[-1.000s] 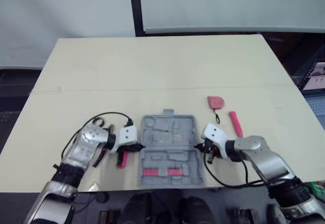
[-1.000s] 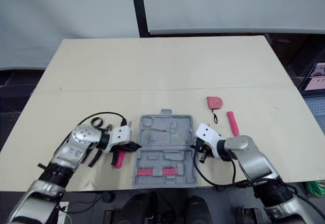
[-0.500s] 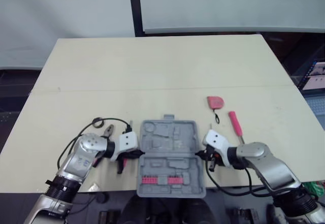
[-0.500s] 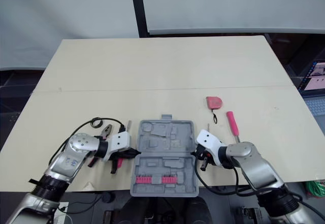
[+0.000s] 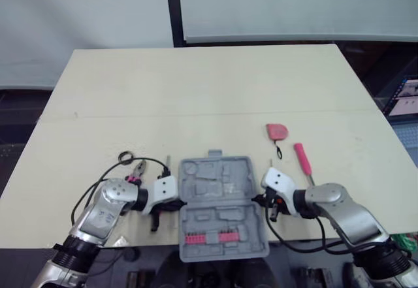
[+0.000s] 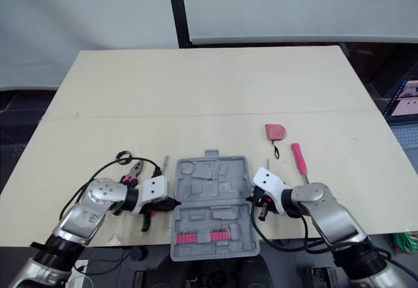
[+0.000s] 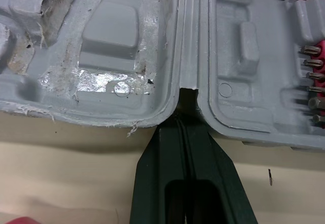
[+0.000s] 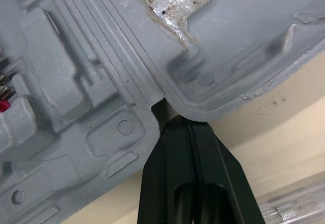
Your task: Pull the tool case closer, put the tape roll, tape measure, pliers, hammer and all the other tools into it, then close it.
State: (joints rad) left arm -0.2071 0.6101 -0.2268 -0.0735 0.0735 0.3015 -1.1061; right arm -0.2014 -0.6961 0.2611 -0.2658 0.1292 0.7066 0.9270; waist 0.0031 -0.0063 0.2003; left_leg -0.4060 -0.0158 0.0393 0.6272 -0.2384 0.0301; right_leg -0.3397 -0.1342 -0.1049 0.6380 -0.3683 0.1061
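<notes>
On the pale table [image 5: 196,85], open tool case [image 5: 219,200] near the front edge. Left gripper [image 7: 187,107] and right gripper [image 8: 168,121] squeezed shut, tips in its hinge notches. Pull evenly, slowly.

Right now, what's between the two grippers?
In the left eye view, the open tool case: left gripper at one hinge notch, right gripper at the opposite one, both shut.

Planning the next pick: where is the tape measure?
In the eye views, the tape measure lies on the robot's right, beside the pink-handled hammer.
</notes>
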